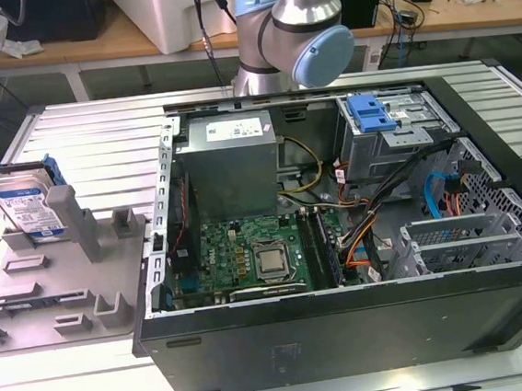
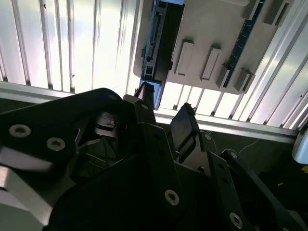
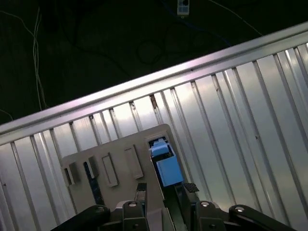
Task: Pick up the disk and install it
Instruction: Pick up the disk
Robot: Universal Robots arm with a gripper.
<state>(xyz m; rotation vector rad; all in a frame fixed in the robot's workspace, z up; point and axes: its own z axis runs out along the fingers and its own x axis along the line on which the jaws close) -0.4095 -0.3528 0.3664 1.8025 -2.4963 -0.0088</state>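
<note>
First wrist view showed my gripper spread open, holding nothing, hovering apart above the disk, which stood on edge in a grey holder on the ribbed table; its thin top edge lined up with the gap between my fingers.

It was a robotics lab or workshop: a robot arm stood behind an open computer case on a ribbed aluminium table, and wooden workbenches beyond its far edge carried cables and boxes.
</note>
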